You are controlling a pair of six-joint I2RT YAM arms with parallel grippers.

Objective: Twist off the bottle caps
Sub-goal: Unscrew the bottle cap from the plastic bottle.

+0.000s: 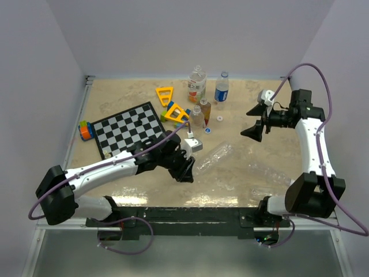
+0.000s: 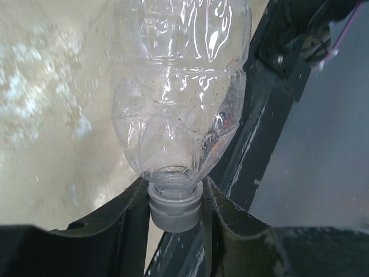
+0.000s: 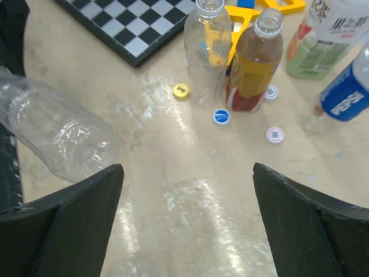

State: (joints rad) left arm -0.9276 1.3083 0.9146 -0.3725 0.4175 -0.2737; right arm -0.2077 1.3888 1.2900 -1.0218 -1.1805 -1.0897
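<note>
Left wrist view shows the left jaws closed on the pale translucent cap (image 2: pixel 176 210) of a clear bottle (image 2: pixel 179 104), one dark finger pressed against each side of it. The bottle's body runs straight ahead of the jaws, and its far end is cut off at the top of the frame. From above, that cap is hidden inside the jaws, and the bottle is held up above the table (image 1: pixel 115 98), pointing away from them. The left arm (image 1: pixel 109 167) stretches low across the table. The right arm (image 1: pixel 314 144) is folded upward with its wrist turned left, and the right jaws hang above the table, spread wide with nothing between them. Ahead of these jaws, loose on the table, lie a yellow cap (image 3: pixel 181 90), a blue cap (image 3: pixel 221 116) and two white caps (image 3: pixel 275 135). Just beyond stand an uncapped empty bottle (image 3: pixel 206 52) and an uncapped orange-drink bottle (image 3: pixel 253 63), side by side. Ahead and to the right, a green-labelled bottle (image 3: pixel 323 40) and a blue-labelled bottle (image 3: pixel 346 92) are cut off by the frame. A chessboard (image 3: pixel 138 23) shows ahead to the left. Below the right jaws a flattened clear shape (image 1: pixel 271 173) is hard to make out.
</note>
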